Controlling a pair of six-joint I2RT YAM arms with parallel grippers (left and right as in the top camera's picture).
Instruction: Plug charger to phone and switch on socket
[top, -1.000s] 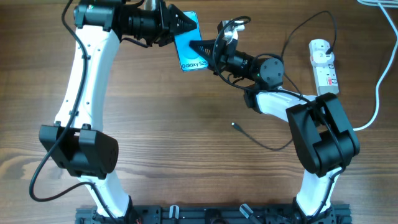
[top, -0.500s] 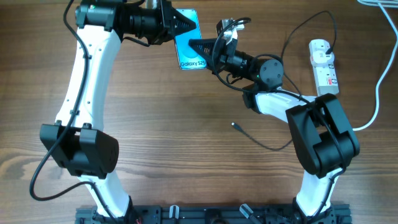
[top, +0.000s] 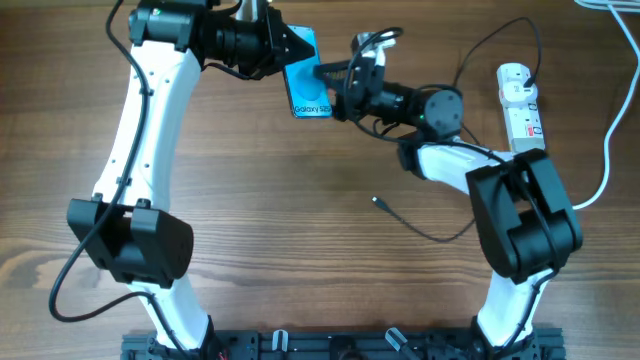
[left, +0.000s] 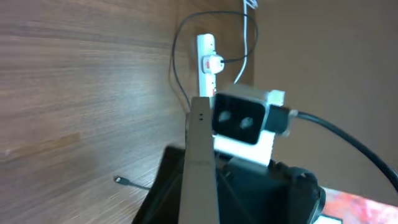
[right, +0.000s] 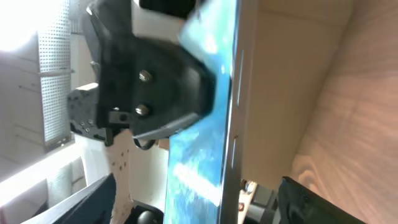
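The phone (top: 311, 88), teal-blue with black "Galaxy S25" text, is held above the table at the back centre. My left gripper (top: 296, 55) is shut on its upper left part. In the left wrist view the phone (left: 200, 155) shows edge-on between the dark jaws. My right gripper (top: 329, 88) stands open, its fingers spread on either side of the phone (right: 208, 130) without touching it. The charger is a thin black cable, and its plug tip (top: 377, 201) lies loose on the wood in the middle of the table. The socket (top: 522, 108) lies at the back right.
A black lead runs from the plug on the socket (left: 206, 59) and loops over the table. A thicker white cable (top: 610, 150) trails along the right edge. Both arm bases stand at the front edge.
My right gripper has opened and let go of the phone. My left gripper has shut on the phone and now holds it alone, shifted slightly.
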